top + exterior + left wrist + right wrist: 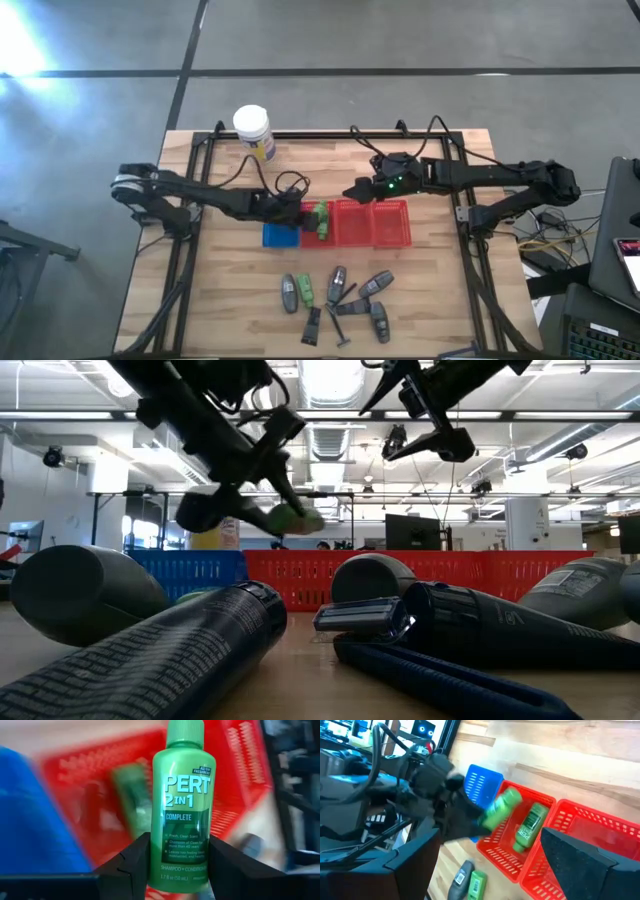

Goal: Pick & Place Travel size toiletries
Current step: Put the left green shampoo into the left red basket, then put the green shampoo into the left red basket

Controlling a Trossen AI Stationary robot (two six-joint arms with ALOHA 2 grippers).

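We see the left pincer (312, 217) over the middle of the counter (230, 300), closed on a green bottle (182, 805). In the left wrist view its two dark fingers (131, 865) press the lower part of this bottle from both sides, and the label reads PERT 2 IN 1. In the right wrist view the held bottle (501, 808) hangs tilted above the edge of the first red basket (502, 862), which stands just beside the blue basket (481, 785). A second green bottle (529, 827) already lies inside that red basket. In the high view the blue basket (280, 236) is on the left, then the red basket (350, 228), then another red basket (392, 224) touching it.

The other travel size toiletries (340, 300) lie on the wood nearer to the front edge of the counter: grey tubes with dark ends, one more green bottle (305, 291) and thin black pieces. In the low view a grey tube (150, 660) lies very near to the camera.

The right pincer (356, 190) hovers above the back side of the red baskets and holds nothing. In the low view its fingers (440, 442) stand apart.

A white jar with a yellow label (253, 130) stands near the back edge of the counter, well apart from the baskets.
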